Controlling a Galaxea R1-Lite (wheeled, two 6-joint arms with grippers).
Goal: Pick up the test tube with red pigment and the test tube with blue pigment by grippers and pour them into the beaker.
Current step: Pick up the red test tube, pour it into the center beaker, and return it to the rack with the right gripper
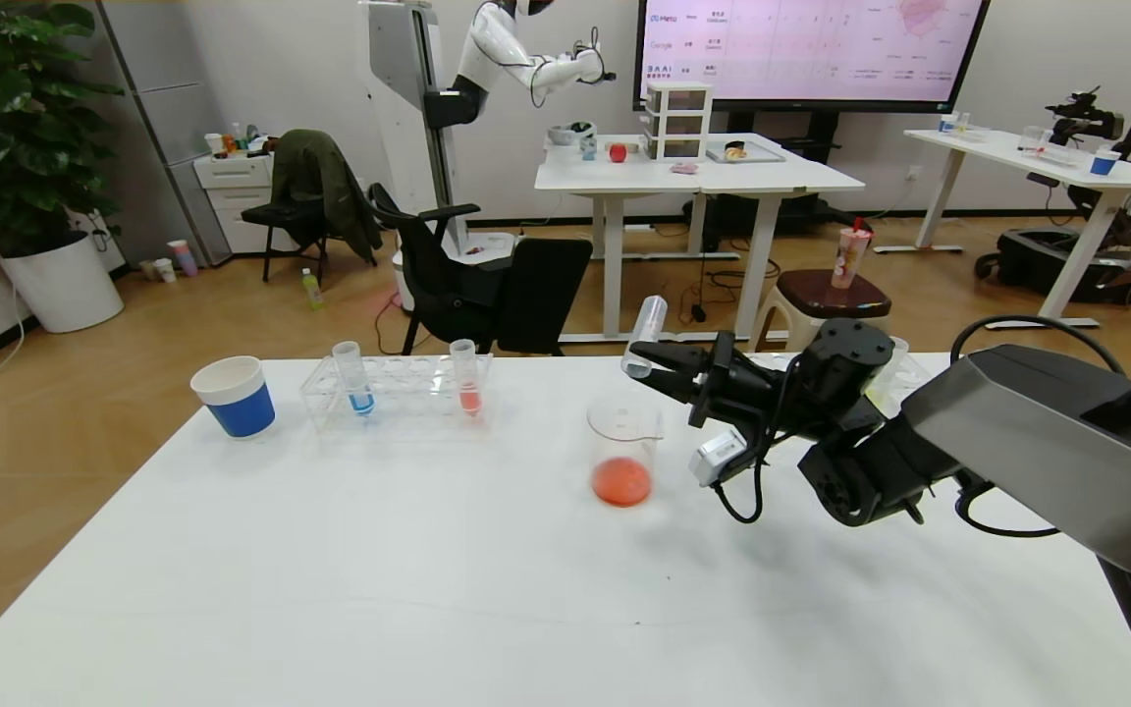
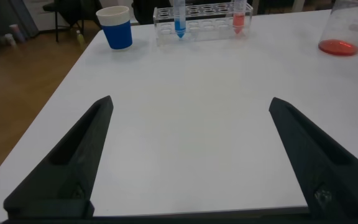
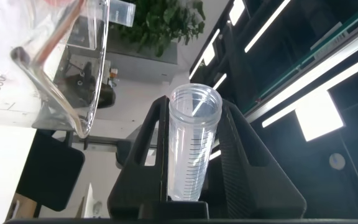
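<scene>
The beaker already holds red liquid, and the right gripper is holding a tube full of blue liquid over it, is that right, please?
Not quite. The beaker does hold red liquid, and the right gripper is shut on a tube tipped over it, but that tube is empty, as the right wrist view shows. The blue tube sits in the rack.

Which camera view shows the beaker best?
The head view: the whole beaker with red liquid at its bottom. The left wrist view cuts it off at the picture's corner; the right wrist view shows only part of it.
</scene>
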